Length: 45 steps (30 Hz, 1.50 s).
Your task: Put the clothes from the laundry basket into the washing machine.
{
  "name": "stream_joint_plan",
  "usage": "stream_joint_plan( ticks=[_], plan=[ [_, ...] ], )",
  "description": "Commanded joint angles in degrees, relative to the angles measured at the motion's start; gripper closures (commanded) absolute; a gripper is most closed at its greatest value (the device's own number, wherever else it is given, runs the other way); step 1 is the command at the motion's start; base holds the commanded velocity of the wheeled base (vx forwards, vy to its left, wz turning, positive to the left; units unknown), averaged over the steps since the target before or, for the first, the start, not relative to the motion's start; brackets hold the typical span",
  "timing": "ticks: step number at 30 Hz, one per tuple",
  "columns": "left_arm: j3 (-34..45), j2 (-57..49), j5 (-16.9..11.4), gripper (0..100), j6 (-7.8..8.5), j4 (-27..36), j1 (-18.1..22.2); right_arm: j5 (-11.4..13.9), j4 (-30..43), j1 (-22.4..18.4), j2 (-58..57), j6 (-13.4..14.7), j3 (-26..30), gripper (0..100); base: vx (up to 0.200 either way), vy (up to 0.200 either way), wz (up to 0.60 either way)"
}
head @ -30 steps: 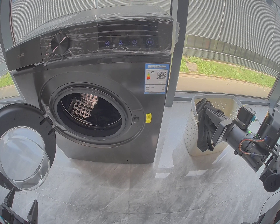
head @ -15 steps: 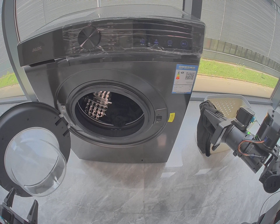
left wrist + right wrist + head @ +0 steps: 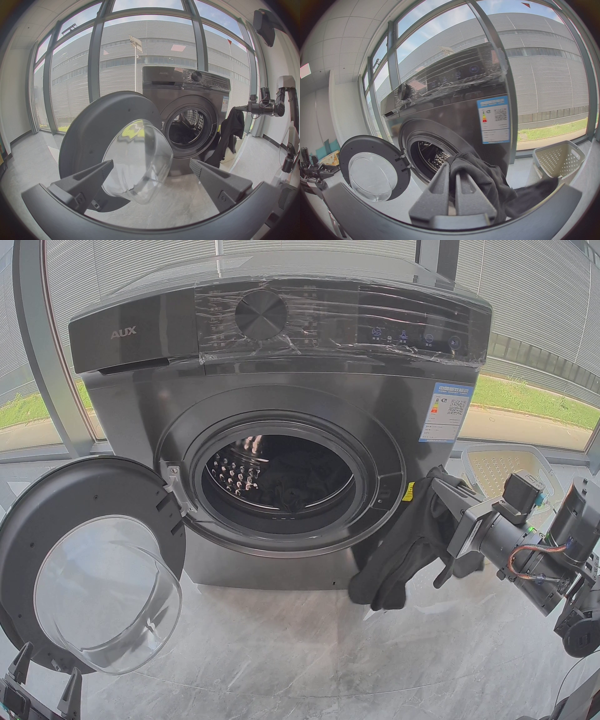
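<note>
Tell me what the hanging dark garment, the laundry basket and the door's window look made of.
Dark garment: soft matte fabric; it drapes and folds limply.
Laundry basket: cream plastic, seemingly rigid, with moulded perforated walls.
Door window: clear, glossy bowl, glass or plastic; it shows reflections and the floor through it.

lighting: bright daylight came through the windows (image 3: pixel 537 321) behind the washing machine (image 3: pixel 281 384). glare: pale reflections lay on the floor (image 3: pixel 350 652) and the door glass (image 3: pixel 106 596). shadow: drum (image 3: pixel 281 477) was dark inside. distortion: wrist views curved at the edges, corners dark.
</note>
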Motion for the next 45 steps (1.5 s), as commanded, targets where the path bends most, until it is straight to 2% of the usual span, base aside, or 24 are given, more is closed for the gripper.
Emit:
stream_joint_plan(
  ticks=[1,8,20,26,36,43,45],
  plan=[
    [0.84,-0.96,-0.06,0,0.00,-0.02,-0.02,-0.01,-0.07,0.06,0.06,0.06,0.09,100,0.000,0.000,0.00],
    [0.84,-0.96,0.03,0,0.00,-0.02,-0.02,-0.10,0.02,-0.03,0.06,0.06,0.09,100,-0.200,0.000,0.00],
    [0.84,-0.96,0.03,0,-0.09,-0.02,-0.02,-0.01,0.02,-0.03,0.50,0.15,0.17,100,0.000,0.000,0.00],
    [0.84,-0.96,0.03,0,-0.09,-0.02,-0.02,-0.01,-0.07,-0.03,0.59,0.15,0.61,100,0.000,0.200,0.00],
    [0.84,-0.96,0.12,0,-0.09,-0.02,-0.02,0.08,-0.07,0.14,1.38,0.15,1.05,100,0.000,0.000,0.00],
    [0.92,-0.96,0.29,0,1.85,-0.02,0.16,0.34,0.11,0.85,1.90,-0.03,0.52,100,0.000,0.000,0.00],
    [0.92,-0.96,0.21,0,2.46,-0.02,0.16,0.43,0.11,2.52,3.40,-0.03,-0.09,100,0.000,0.000,0.00]
  ],
)
